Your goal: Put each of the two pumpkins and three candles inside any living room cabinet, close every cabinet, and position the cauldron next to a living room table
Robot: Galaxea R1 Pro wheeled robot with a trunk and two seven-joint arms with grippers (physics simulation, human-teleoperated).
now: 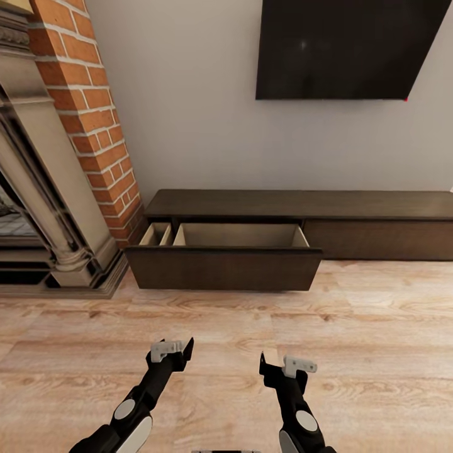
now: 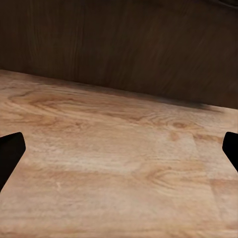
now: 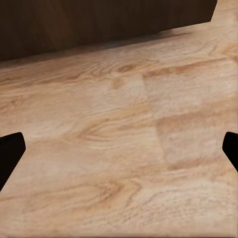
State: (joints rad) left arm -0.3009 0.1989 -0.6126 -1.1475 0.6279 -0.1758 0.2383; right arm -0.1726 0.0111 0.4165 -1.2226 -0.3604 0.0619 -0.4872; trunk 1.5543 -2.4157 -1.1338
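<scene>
Left gripper (image 1: 179,352): over the wood floor (image 1: 226,327), fingers spread wide, nothing held.
Right gripper (image 1: 277,367): beside it, likewise wide apart and empty.
Cabinet (image 1: 302,204): ahead against the wall, its left drawer (image 1: 223,267) pulled out; no contents visible inside.
Fireplace (image 1: 38,207): left, brick surround.
Television (image 1: 346,47): on the wall above.

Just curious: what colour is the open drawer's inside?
Light beige drawer interior, clearest in the head view.
</scene>
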